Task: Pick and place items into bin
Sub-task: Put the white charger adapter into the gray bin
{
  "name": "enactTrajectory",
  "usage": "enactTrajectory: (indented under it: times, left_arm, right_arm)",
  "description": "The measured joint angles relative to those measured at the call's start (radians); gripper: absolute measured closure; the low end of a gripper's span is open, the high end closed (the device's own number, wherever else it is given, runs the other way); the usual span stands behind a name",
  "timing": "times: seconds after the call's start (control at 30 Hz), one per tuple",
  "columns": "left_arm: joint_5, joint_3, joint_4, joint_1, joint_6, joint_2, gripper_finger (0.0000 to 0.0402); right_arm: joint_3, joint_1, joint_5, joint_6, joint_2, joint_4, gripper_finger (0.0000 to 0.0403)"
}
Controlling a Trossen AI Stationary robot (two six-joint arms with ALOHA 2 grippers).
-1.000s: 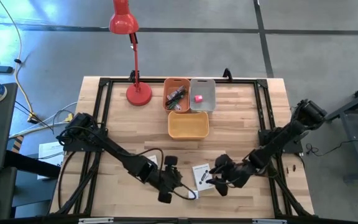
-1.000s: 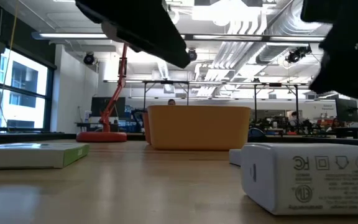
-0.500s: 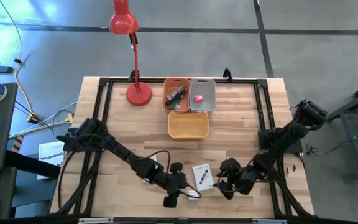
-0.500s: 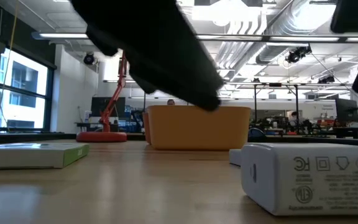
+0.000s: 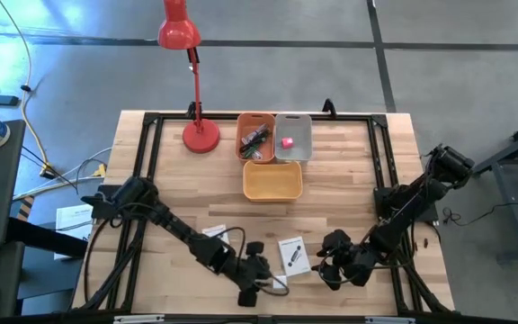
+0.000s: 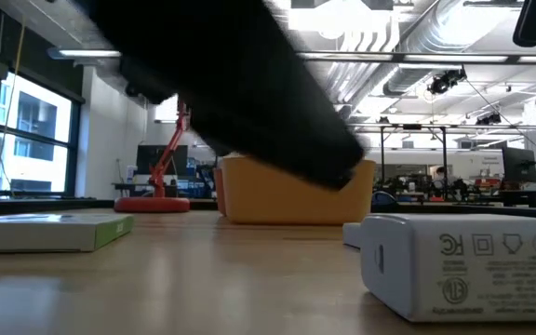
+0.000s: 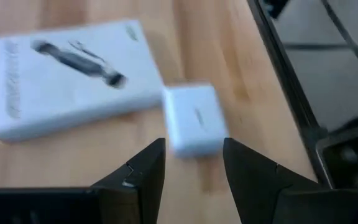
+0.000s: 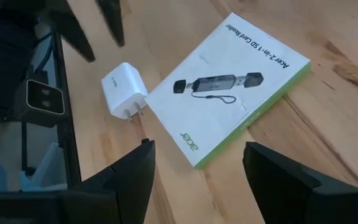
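Now the left gripper (image 5: 257, 272) sits farther along the table's near edge than half a second ago, closer to the white block (image 5: 280, 283). Its fingers (image 7: 143, 168) are partly open and hold nothing; the block (image 7: 193, 126) lies on the wood just ahead of them, touching the white card box (image 7: 67, 74). The right gripper (image 5: 328, 265) has drawn slightly away from the box (image 5: 294, 254); its fingers (image 8: 129, 172) are also apart and empty. The yellow bin (image 5: 272, 181) stands well apart, mid-table. In the low view the left arm (image 6: 231, 102) now covers more of the bin (image 6: 287, 200).
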Motion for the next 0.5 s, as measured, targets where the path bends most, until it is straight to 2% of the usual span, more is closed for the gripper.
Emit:
enactTrajectory:
  times: [0.23,0.37,0.5]
  left_arm:
    - [0.013,-0.003,0.040,-0.006,0.037,0.022,0.0252]
    - [-0.016,-0.001,0.055,-0.007,0.051,0.018,0.0252]
    - [-0.044,-0.002,0.106,-0.006,0.126,0.019,0.0252]
  right_arm:
    - [0.000,0.003,0.005,-0.058,0.000,0.030,0.0171]
    - [0.000,0.003,0.008,-0.066,0.000,0.030,0.0171]
    - [0.000,0.003,0.022,-0.069,0.000,0.030,0.0171]
